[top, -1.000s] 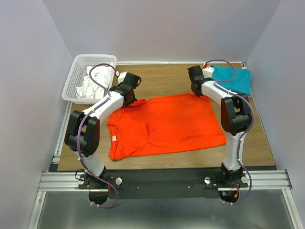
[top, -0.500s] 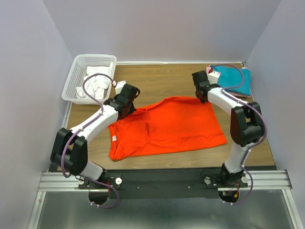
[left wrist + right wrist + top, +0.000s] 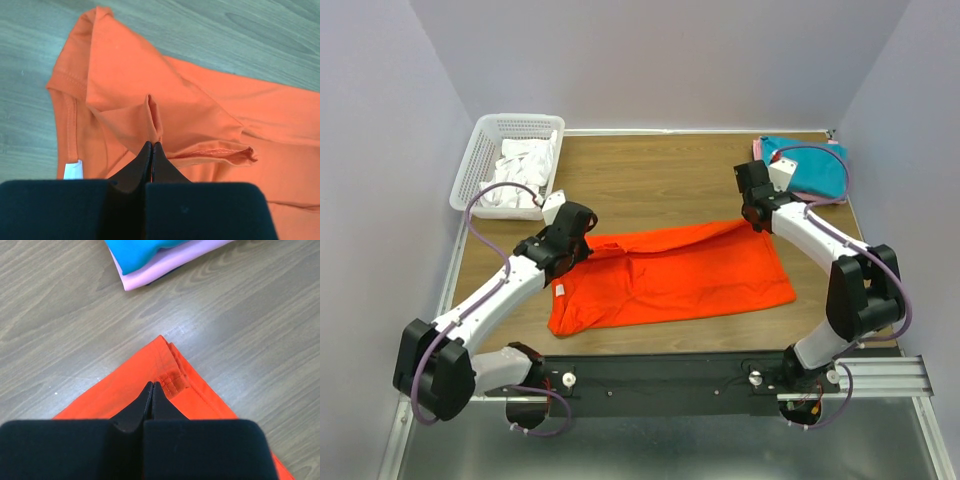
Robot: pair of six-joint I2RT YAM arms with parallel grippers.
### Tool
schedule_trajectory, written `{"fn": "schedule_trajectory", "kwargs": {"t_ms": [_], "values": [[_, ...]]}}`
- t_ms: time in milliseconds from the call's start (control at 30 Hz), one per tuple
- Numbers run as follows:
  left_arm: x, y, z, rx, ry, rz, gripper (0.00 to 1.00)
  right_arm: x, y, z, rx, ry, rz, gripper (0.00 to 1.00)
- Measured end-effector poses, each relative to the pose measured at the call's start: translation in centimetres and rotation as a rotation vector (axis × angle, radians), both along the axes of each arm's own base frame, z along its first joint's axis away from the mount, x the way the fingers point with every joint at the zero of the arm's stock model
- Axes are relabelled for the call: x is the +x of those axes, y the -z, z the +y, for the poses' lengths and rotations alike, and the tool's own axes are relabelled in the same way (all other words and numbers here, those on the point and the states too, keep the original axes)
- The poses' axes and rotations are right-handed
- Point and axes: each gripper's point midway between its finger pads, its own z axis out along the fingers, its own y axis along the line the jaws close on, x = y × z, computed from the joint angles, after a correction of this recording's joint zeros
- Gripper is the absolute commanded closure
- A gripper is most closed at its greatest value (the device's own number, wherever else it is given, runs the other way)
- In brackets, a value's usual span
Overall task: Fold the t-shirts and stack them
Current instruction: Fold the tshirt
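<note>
The bright orange-red t-shirt (image 3: 670, 275) lies across the middle of the wooden table, its far edge lifted and drawn toward the near side. My left gripper (image 3: 582, 243) is shut on a pinch of the shirt's left shoulder cloth (image 3: 152, 120). My right gripper (image 3: 757, 222) is shut on the shirt's far right hem corner (image 3: 170, 377). A folded teal t-shirt (image 3: 810, 165) lies on a folded pink one (image 3: 165, 265) at the far right corner. White t-shirts (image 3: 515, 175) lie crumpled in the basket.
The white plastic mesh basket (image 3: 480, 160) stands at the far left corner of the table (image 3: 650, 175). Purple walls close in on three sides. A metal rail (image 3: 660, 378) with the arm bases runs along the near edge.
Both grippers moved toward the near side, pulling the orange-red shirt's far edge with them. The shirt's visible depth shrank as its far part folds over.
</note>
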Motion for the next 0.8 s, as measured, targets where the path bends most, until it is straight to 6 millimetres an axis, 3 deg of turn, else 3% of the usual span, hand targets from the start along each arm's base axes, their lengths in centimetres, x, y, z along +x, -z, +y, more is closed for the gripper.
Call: {"fn": "schedule_trajectory", "kwargs": {"t_ms": [500,633,800], "values": [[-2.0,-2.8,0.7,-0.071,-0.021,-0.073,1.0,-1.3,-2.3,-0.3,0.018,-0.019,-0.054,0.99],[-3.3,-1.7,0.6,-0.091,-0.016,-0.053,1.0,-2.1,-2.0,-0.3,0.03,-0.029,-0.046,0.99],[-5.9,1.4,0.4,-0.107,-0.009,0.027,1.0,-4.1,-0.3,-0.3,0.055,-0.048,-0.011,0.99]]}}
